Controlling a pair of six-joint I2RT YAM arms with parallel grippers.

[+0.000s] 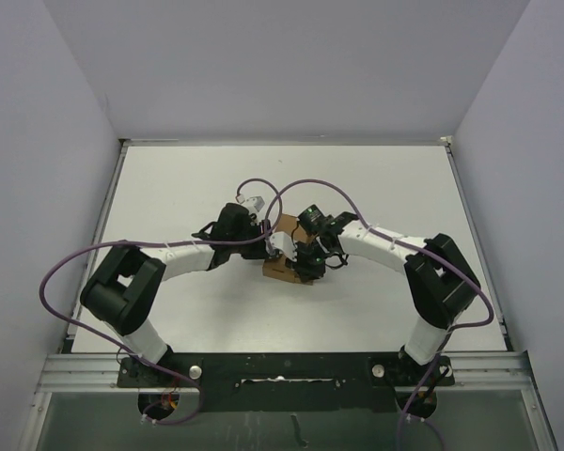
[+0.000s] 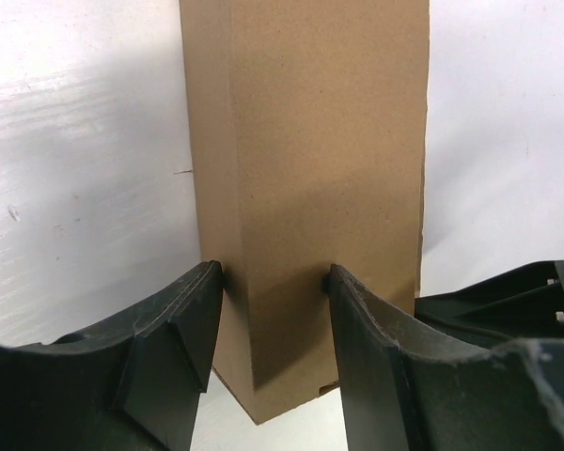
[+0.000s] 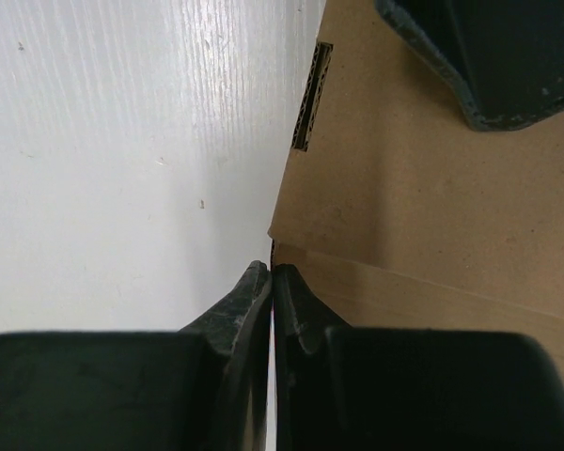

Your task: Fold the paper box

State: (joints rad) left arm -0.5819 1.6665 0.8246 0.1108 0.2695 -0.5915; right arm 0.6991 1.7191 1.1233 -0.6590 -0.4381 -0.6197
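Roughly mid-desk, a little near of centre: paper box, plain brown cardboard. Mostly hidden from above by both wrists; visible only as a brown patch between the two arms, resting on the white surface.

Left end effector: in from the left.
- Fingers set moderately apart in the wrist view, in front of a tall, wide cardboard section, both tips touching it.
- Not gripping the box, only up against that section.
- Vertical crease up the cardboard, left of its middle.
- Lower corner of the cardboard poking toward the camera between the fingers.

Right end effector: in from the right.
- Fingers pressed almost together, only a hairline slit between them.
- Tips right at the edge of a cardboard panel, at a corner beside the bare desk.
- Cannot tell whether any flap is pinched in the slit.
- Short slot with exposed corrugation cut into the panel edge, farther out.
- Dark finger of the other arm against the cardboard at the upper right of that view.

Purple cables looping off each arm. Pale walls at left, far and right of the desk.
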